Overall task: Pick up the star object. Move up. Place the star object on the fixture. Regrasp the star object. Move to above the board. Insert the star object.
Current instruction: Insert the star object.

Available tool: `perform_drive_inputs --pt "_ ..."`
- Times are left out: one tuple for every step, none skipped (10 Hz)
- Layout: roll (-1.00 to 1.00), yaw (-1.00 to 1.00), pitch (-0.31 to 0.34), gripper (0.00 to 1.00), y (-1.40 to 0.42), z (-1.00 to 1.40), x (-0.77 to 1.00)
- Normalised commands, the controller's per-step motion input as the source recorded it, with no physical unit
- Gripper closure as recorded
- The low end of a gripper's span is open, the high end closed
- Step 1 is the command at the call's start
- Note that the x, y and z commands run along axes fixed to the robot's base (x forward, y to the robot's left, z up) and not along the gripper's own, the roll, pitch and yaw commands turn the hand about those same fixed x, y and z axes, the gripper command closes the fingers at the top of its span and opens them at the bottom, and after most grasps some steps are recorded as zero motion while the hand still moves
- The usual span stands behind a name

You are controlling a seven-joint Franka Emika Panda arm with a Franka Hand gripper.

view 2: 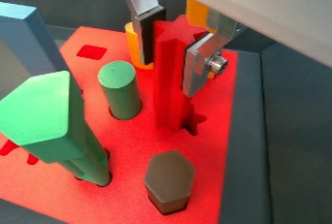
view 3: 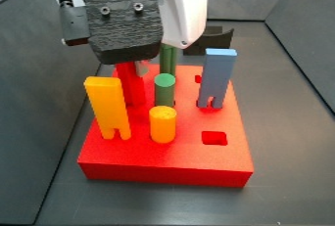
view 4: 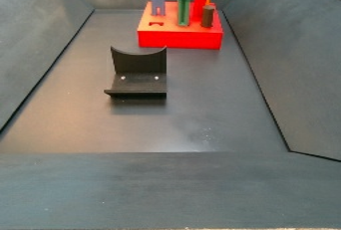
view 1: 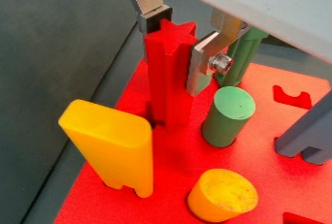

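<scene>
One step left I'd say: the gripper (view 1: 178,42) is clamped on the star object (view 1: 166,73), upright with its foot at the board (view 1: 176,165) hole, so press down then let go.

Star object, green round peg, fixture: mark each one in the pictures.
star object (view 2: 172,82): a wrist view, on its upright red shaft, between the gripper (view 2: 174,36) fingers.
green round peg (view 1: 230,116): a wrist view, on its side.
fixture (view 4: 138,73): a side view, on its curved hollow.
</scene>
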Motion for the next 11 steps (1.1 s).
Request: perform_drive_inputs --pt "0.00 -0.02 -0.074 1.00 0.00 -0.61 -0.20" --pt "0.09 0.00 -0.034 1.00 0.00 -0.56 -0.29" --pt "0.10 0.00 -0.031 1.00 0.00 -0.57 -0.28" --pt "0.11 0.00 -0.076 1.00 0.00 -0.58 -0.30" --pt "0.13 0.00 -0.099 1.00 -0.08 -0.56 -0.25" --pt "0.04 0.01 -0.134 1.00 -0.12 -0.63 -0.05" --pt "0.00 0.00 -0.164 1.00 -0.09 -0.79 0.02" --pt "-0.01 -0.10 -0.126 1.00 -0.06 -0.93 0.34" --pt "-0.01 -0.27 -0.123 1.00 -0.03 -0.93 0.34" --pt "0.00 -0.28 -0.117 1.00 0.00 -0.95 0.26" --pt "0.03 -0.01 -0.083 1.00 0.02 -0.98 0.30"
